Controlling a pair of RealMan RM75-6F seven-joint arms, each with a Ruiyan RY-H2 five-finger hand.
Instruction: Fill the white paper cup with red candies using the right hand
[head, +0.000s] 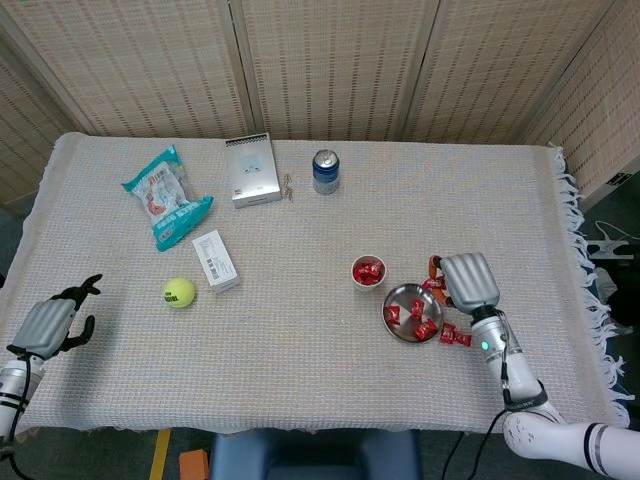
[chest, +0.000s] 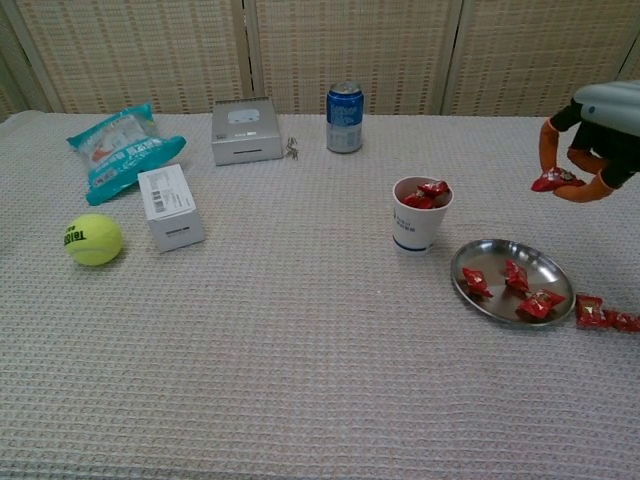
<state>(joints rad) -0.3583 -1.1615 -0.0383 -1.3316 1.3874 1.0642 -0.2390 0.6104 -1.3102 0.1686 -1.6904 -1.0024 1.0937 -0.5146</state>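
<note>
A coarse, matt woven cloth (chest: 300, 330) is covering the whole tabletop, its waffle-like weave showing plainly, with a loose fringe (head: 583, 240) hanging along the right edge. The round dish (chest: 480, 262) near the front right corner is looking like polished metal, shining and mirror-smooth. The red candies (chest: 528, 300) in it are gleaming in glossy wrappers. The white paper cup (chest: 418, 224) is showing a matt paper wall. The right robot hand (chest: 592, 140) is wearing a smooth grey shell with orange, rubbery-looking fingertips (chest: 547, 152). The tennis ball (chest: 94, 240) is looking fuzzy, the can (chest: 344, 118) glossy metal.
</note>
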